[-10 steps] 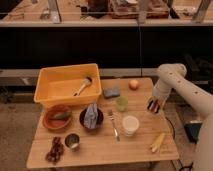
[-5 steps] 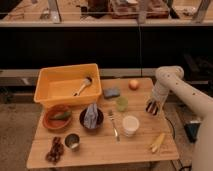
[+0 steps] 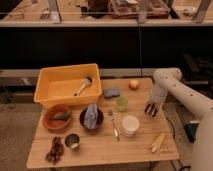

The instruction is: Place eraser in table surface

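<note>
My gripper hangs from the white arm at the right side of the light wooden table surface, pointing down and close above the planks. It is to the right of the green cup and the white cup. A small dark shape with a reddish tint sits at the gripper's tip. I cannot tell whether it is the eraser. No striped eraser shows lying anywhere else on the table.
A yellow tub with a brush stands at the back left. On the table are a blue-grey pad, an orange fruit, a dark bowl with cloth, a brown bowl, a fork, a small metal cup and a yellow banana-like item.
The arm has shifted slightly to the left and lowered a little towards the table. The objects on the table have not moved.
</note>
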Available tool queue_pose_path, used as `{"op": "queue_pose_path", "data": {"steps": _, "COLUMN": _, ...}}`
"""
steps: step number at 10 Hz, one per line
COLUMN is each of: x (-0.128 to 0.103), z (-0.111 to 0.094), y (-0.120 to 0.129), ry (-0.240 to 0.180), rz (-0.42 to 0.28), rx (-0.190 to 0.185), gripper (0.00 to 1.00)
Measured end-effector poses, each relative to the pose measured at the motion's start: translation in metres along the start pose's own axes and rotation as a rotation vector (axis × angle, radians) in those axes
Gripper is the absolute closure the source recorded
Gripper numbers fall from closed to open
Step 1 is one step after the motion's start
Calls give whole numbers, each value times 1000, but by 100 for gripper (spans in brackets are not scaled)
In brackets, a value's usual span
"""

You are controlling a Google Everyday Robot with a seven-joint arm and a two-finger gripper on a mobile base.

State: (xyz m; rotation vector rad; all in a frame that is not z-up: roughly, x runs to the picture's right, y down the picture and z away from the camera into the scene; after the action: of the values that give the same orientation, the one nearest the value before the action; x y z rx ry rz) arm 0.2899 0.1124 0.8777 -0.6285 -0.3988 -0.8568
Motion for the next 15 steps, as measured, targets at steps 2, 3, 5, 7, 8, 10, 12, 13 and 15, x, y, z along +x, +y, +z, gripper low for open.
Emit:
{"op": "queue_pose_path", "data": {"steps": 2, "x": -4, "z": 4, "y": -1, "ry": -1, "rz": -2, "rx": -4, "gripper": 61}}
{"op": "queue_pose_path", "data": {"steps": 3, "x": -6, "z": 5, "y": -2, "ry": 1, "rz": -5, "rx": -4, "gripper": 49}}
{"op": "queue_pose_path", "data": {"steps": 5, "x": -10, "z": 6, "y": -4, "ry": 1, "rz": -11, "rx": -8, "gripper": 31}}
{"op": "queue_pose_path", "data": {"steps": 7, "x": -12, "z": 5, "y": -5, "ry": 3, "rz": -17, "rx": -12, "gripper": 20}}
{"op": "queue_pose_path", "data": {"steps": 8, "x": -13, "z": 5, "y": -5, "ry": 4, "rz": -18, "rx": -14, "gripper": 20}}
{"op": "queue_pose_path", "data": {"steps": 10, "x": -14, "z": 5, "y": -6, "ry": 4, "rz": -21, "rx": -16, "gripper": 20}}
{"op": "queue_pose_path", "data": {"steps": 12, "x": -14, "z": 6, "y": -6, "ry": 3, "rz": -21, "rx": -18, "gripper": 20}}
{"op": "queue_pose_path", "data": {"steps": 13, "x": -14, "z": 5, "y": -6, "ry": 3, "rz": -21, "rx": -18, "gripper": 20}}
{"op": "queue_pose_path", "data": {"steps": 15, "x": -14, "z": 6, "y": -6, "ry": 2, "rz": -21, "rx": -18, "gripper": 20}}
